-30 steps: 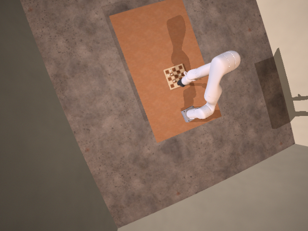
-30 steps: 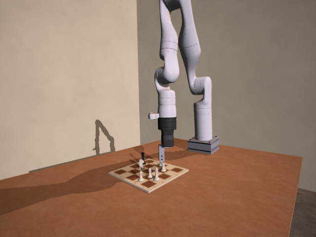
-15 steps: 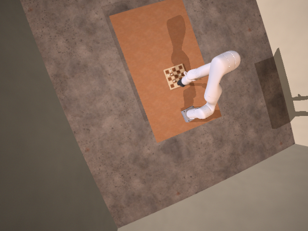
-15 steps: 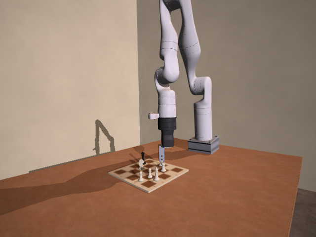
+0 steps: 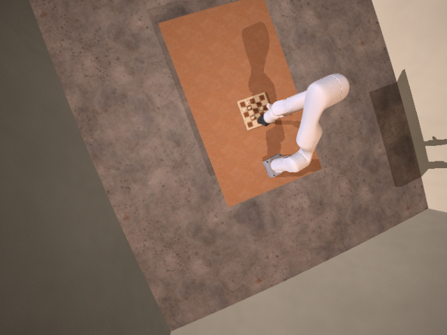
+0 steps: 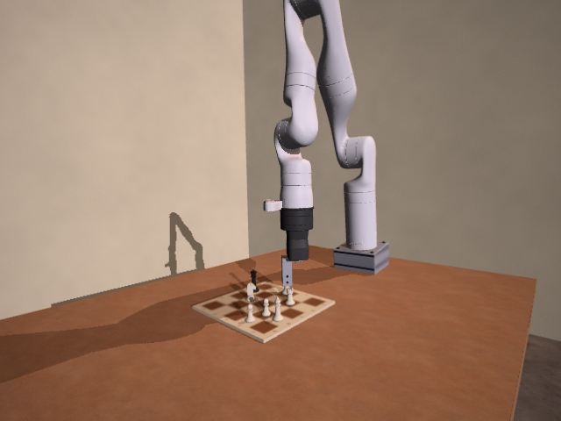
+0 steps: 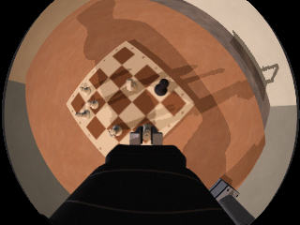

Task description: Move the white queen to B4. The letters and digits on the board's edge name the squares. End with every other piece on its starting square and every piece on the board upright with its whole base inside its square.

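The small chessboard lies on the brown table; it also shows in the top view and in the wrist view. My gripper points straight down over the board's edge row nearest the arm. It is shut on a white piece, the white queen, which stands low on its square, mostly hidden by the fingers. Several other white pieces stand upright, among them a tall one, two pawns and a knight. A black piece stands at the board's far side.
The arm's base stands on the table behind the board. A white piece stands right beside the fingers. Walls lie behind the table, and the table edge runs at the right.
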`<control>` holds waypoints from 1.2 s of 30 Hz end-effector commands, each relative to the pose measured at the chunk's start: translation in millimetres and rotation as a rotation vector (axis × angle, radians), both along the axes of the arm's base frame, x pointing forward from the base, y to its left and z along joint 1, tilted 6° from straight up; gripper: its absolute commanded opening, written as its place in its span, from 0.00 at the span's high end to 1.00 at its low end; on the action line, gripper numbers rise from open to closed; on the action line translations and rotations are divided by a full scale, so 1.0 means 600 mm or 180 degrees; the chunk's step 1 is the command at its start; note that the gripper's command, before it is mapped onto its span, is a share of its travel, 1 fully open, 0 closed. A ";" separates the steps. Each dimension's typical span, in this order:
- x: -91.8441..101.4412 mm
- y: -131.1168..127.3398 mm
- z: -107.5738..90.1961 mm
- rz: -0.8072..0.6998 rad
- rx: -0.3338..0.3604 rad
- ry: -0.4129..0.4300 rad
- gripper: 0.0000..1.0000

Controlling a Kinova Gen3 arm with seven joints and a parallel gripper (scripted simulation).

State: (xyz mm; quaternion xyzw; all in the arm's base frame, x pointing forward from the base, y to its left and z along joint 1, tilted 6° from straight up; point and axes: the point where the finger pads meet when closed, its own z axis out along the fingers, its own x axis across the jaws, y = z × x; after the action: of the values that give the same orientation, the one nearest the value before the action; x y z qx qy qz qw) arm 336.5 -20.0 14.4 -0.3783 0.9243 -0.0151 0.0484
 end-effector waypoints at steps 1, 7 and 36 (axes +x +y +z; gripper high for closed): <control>0.002 0.001 0.004 0.0004 0.0001 -0.0014 1.00; 0.001 0.001 0.015 0.0004 0.0001 -0.0014 1.00; -0.013 0.000 0.143 0.0004 0.0001 -0.0014 1.00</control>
State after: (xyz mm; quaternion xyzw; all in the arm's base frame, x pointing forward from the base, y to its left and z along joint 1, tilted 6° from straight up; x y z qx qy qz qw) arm 324.7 -23.5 94.6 -0.3759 0.9256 -0.0148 0.0416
